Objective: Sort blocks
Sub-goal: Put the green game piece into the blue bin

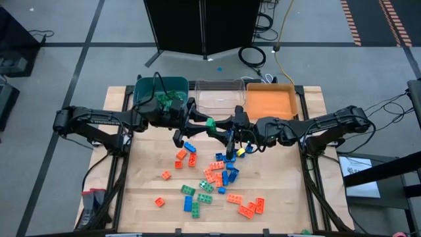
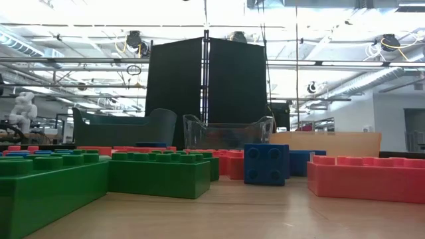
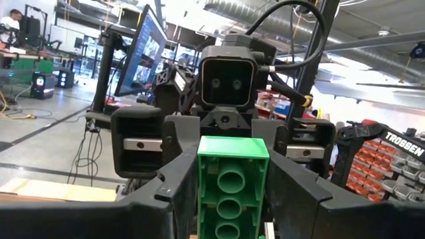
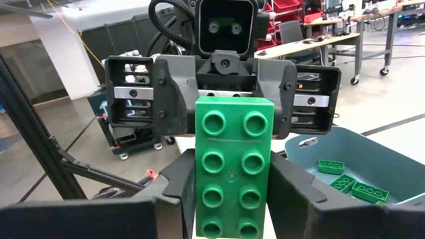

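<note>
The pale wooden table [image 1: 148,171] is filling the middle of the high view, with three bins lined up along its upper edge: a dark teal plastic bin [image 1: 161,89] at upper left, a clear plastic bin [image 1: 217,94] in the centre and an orange plastic bin [image 1: 270,102] to its right. Green bricks are already lying in the teal bin, as the right wrist view shows at its lower right.

The two dark arms are reaching in from the left and right edges and meeting just below the clear bin. The left gripper [image 1: 200,123] and the right gripper [image 1: 223,126] are facing each other across a single green studded plastic brick [image 1: 210,122], held in the air above the table. In the right wrist view the right arm's fingers are pinching the long sides of this brick [image 4: 234,166], studs facing the camera. In the left wrist view the left arm's fingers are flanking the same brick [image 3: 232,186] from its hollow underside, but whether they are already pressing on it I cannot tell.

The remaining small studded plastic blocks [image 1: 217,178], green, blue and orange-red, are lying scattered over the centre and lower part of the table.

This looks like a hand-over: the green brick is passing from the right arm to the left, which sits nearer the teal bin. The next move calls for the left fingers to pinch firmly before the right ones let go, then a carry up and left to drop it among the other greens.
</note>
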`<action>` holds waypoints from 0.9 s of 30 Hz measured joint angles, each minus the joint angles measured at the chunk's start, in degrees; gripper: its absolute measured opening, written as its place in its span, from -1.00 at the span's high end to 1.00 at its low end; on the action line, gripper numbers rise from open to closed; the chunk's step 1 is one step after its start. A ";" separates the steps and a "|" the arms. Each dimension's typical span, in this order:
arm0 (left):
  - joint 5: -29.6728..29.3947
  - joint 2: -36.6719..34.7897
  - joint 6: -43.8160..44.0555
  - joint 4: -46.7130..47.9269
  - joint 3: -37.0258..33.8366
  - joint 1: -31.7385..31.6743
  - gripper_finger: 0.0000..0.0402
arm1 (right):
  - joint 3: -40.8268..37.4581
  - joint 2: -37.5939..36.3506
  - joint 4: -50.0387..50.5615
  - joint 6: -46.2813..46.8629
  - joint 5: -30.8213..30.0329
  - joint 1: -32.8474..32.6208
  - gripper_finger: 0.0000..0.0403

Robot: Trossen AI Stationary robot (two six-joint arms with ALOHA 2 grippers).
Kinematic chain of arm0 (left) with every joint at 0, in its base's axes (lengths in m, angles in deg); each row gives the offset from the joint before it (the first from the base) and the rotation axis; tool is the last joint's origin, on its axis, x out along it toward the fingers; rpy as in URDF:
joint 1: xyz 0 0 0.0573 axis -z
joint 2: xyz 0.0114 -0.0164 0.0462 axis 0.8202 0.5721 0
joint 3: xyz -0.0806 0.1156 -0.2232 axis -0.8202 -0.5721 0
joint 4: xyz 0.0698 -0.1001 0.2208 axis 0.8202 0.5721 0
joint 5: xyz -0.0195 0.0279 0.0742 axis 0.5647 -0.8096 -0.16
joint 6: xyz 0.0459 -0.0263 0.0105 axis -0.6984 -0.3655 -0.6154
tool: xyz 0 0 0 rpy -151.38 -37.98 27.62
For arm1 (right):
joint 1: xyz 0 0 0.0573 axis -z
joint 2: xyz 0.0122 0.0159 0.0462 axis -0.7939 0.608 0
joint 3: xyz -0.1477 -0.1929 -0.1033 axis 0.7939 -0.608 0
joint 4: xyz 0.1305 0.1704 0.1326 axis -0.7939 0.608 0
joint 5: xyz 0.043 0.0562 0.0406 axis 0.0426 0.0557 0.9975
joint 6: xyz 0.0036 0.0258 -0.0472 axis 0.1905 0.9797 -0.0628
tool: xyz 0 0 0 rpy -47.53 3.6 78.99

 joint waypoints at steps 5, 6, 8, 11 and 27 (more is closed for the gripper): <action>-0.04 0.02 0.11 -0.06 0.00 0.00 0.21 | 0.11 0.00 2.04 1.46 -0.11 0.21 -0.08; -0.04 0.00 0.11 -0.34 0.02 0.00 0.21 | 0.11 0.02 2.51 2.38 -0.09 0.36 -0.22; -0.04 0.00 0.10 -0.27 0.04 0.00 0.21 | 0.11 0.02 4.27 3.77 -0.09 0.41 -0.45; -0.04 0.00 0.09 -0.20 0.04 -0.08 0.21 | 0.11 0.02 5.56 4.12 -0.07 0.43 -0.65; -19.74 -5.36 -0.06 32.82 0.07 -14.47 0.22 | 0.00 0.04 18.60 11.34 -0.07 -4.27 -0.67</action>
